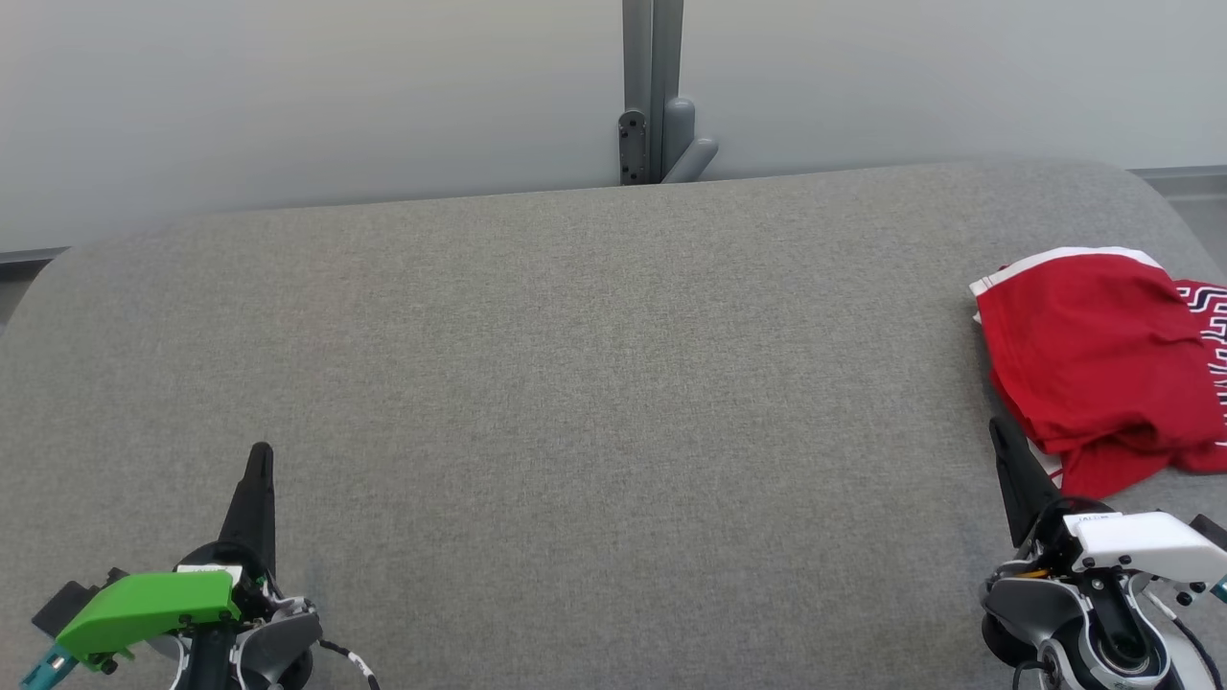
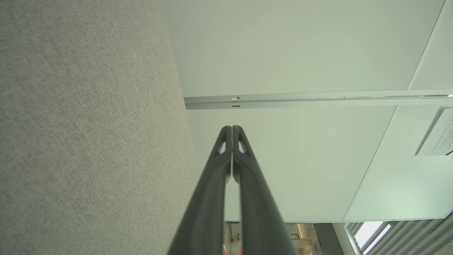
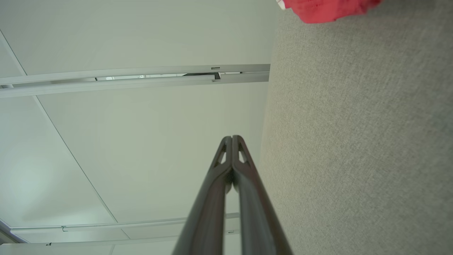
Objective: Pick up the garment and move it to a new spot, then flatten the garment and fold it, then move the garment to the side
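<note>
A red garment (image 1: 1093,359) with white trim and a black-and-white pattern lies bunched at the far right of the grey fabric table (image 1: 594,383). A corner of the garment (image 3: 325,10) peeks in at the top of the right wrist view. My right gripper (image 1: 997,428) is shut and empty, its tip just left of the garment's lower edge, and it looks apart from the cloth. My left gripper (image 1: 260,452) is shut and empty over the lower left of the table. The fingers meet at the tips in the left wrist view (image 2: 231,128) and the right wrist view (image 3: 232,137).
A pale wall (image 1: 307,96) stands behind the table, with a grey post and bracket (image 1: 654,115) at its middle. The table's back edge curves down at both ends. The garment runs past the head view's right edge.
</note>
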